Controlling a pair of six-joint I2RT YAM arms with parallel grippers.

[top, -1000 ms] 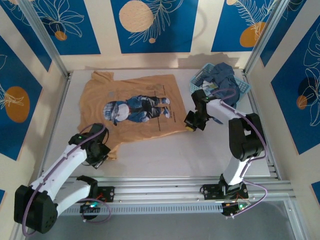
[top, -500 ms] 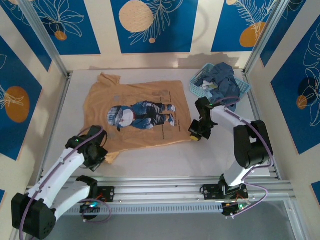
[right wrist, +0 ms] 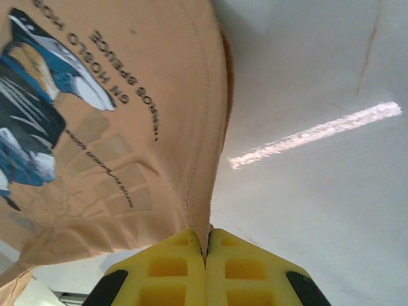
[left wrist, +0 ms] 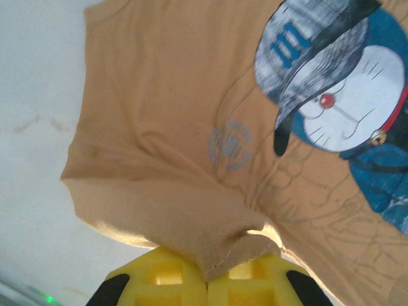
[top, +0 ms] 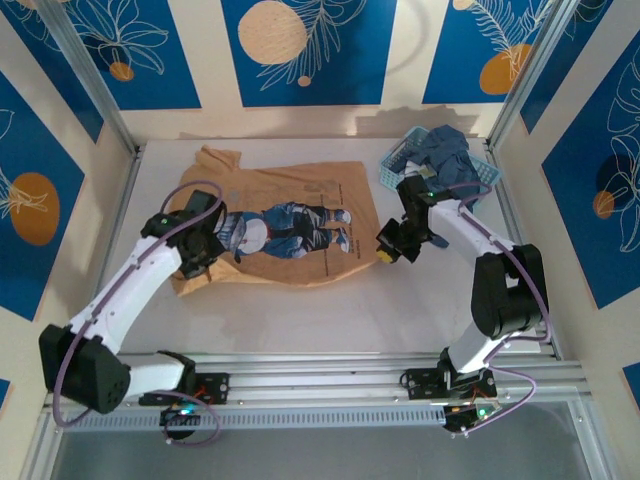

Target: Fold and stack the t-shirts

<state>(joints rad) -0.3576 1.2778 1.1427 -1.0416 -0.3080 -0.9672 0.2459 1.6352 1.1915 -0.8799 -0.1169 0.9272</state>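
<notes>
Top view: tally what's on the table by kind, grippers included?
1 orange t-shirt
1 basket
1 heap of blue clothes in the basket, pieces uncountable
2 grippers: left gripper, right gripper, both shut on the orange t-shirt
Total: 5

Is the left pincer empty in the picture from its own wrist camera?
No, the left pincer is shut on a bunched fold of the tan-orange t-shirt, which is squeezed between its yellow tips.

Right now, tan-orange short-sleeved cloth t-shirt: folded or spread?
Mostly spread, print up: tan-orange t-shirt edges pinched by left gripper and right gripper.
</notes>
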